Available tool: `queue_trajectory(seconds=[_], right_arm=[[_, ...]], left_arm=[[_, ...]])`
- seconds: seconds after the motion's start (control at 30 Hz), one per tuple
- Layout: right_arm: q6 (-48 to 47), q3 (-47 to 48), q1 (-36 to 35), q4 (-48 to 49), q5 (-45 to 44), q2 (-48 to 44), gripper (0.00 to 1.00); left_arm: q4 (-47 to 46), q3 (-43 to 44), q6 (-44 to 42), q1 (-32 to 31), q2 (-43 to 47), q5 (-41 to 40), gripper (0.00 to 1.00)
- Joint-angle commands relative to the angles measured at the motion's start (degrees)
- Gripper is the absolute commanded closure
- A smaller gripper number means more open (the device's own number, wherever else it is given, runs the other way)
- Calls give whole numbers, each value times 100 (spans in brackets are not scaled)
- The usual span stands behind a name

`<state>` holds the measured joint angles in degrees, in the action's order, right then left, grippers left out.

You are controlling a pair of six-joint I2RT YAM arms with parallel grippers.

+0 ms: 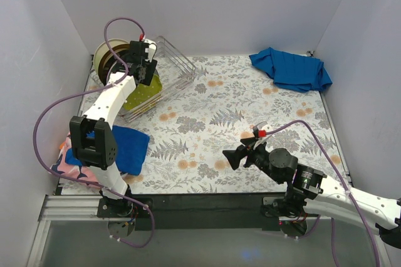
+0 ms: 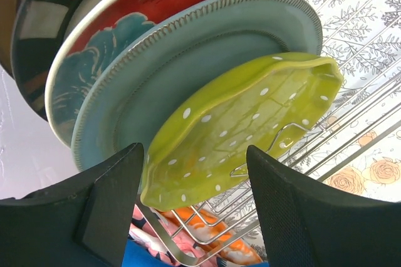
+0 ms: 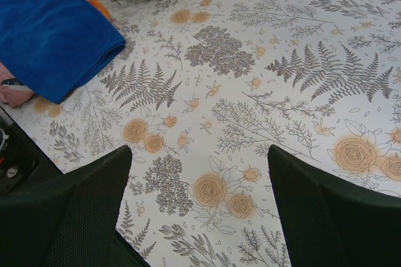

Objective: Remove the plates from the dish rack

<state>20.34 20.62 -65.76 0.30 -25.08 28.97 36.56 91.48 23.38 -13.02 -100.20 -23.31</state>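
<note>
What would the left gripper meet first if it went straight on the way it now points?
Probably the lime-green dotted plate, frontmost in the dish rack, straight ahead of the open left gripper; depth is unclear.

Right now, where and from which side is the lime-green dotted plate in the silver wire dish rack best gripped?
Probably edge-on at the rim nearest the open left gripper, a finger on each face: the lime-green dotted plate leans on edge, frontmost, a grey-teal round plate close behind.
</note>
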Motion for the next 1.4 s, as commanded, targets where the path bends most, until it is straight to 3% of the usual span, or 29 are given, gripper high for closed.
queue_trajectory(seconds=[0.0, 0.43, 1.37], right_arm=[[-56, 21, -34, 348, -260, -58, 7], [-83, 100, -34, 366, 12, 162, 8], [-30, 30, -34, 471, 47, 249, 11]], left_arm=[[184, 517, -9, 176, -87, 283, 35], [272, 387, 140, 256, -368, 511, 35], [1205, 529, 730, 203, -131, 1839, 53]])
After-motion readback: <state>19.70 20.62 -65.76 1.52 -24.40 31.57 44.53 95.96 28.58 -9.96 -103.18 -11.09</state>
